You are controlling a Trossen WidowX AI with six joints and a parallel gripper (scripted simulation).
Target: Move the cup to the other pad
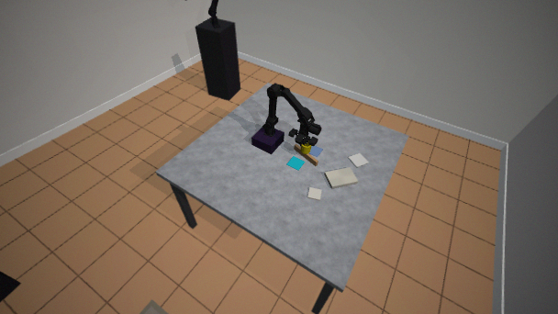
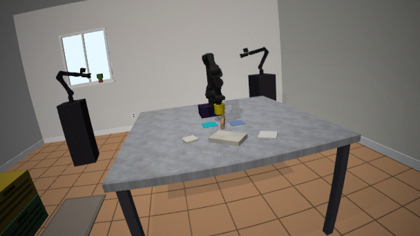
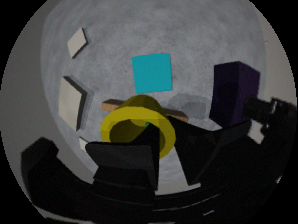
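My gripper (image 1: 305,141) (image 2: 219,103) (image 3: 162,119) is shut on the wall of the yellow cup (image 1: 306,149) (image 2: 219,109) (image 3: 141,111). The cup looks upright and hangs above the wooden bar (image 1: 312,159) (image 2: 222,123) (image 3: 110,105), which stands between the two pads. A small green marble (image 3: 147,124) shows inside the cup; the rest of the inside is dark or hidden by a finger. The cyan pad (image 1: 295,163) (image 2: 209,125) (image 3: 152,73) is bare. The blue pad (image 1: 317,151) (image 2: 237,123) lies on the bar's other side, hidden in the wrist view.
A thick cream block (image 1: 341,177) (image 2: 228,138) (image 3: 71,102) lies beyond the bar, away from the arm's base. One flat white piece (image 1: 358,160) (image 2: 267,134) and a smaller one (image 1: 315,193) (image 2: 190,139) (image 3: 77,42) lie on either side of it. The purple base block (image 1: 268,140) (image 3: 232,95) stands under the arm.
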